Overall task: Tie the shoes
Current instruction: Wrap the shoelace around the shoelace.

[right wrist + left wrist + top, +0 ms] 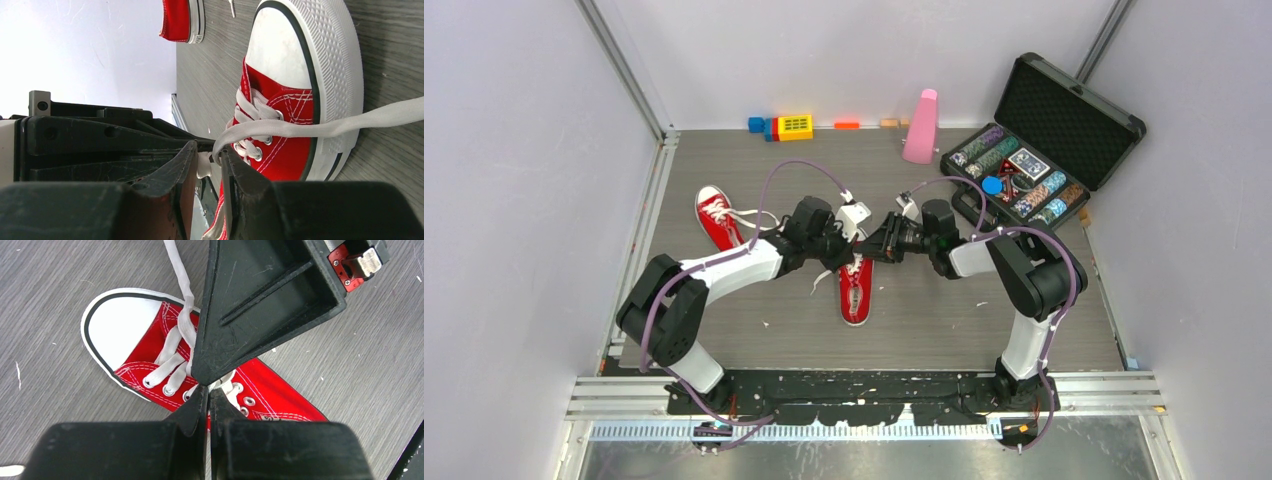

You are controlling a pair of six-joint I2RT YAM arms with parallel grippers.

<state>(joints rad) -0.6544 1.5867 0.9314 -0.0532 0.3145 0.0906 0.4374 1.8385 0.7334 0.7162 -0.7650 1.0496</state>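
I saw the left gripper [208,390] pinched shut on a white lace [186,315]; the right gripper [209,162] stood slightly apart around it. Both met over the centre red shoe [856,288], its laces loose; the other shoe [718,217] lay at ten o'clock.

An open black case [1064,130] of what look like poker chips, a pink metronome [921,127], coloured blocks [784,126].

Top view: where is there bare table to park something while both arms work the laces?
Free: the near strip between the centre shoe and the arm bases, and the far-left corner beyond the second shoe. Crowded: the poker chip case, the pink metronome and toy blocks.
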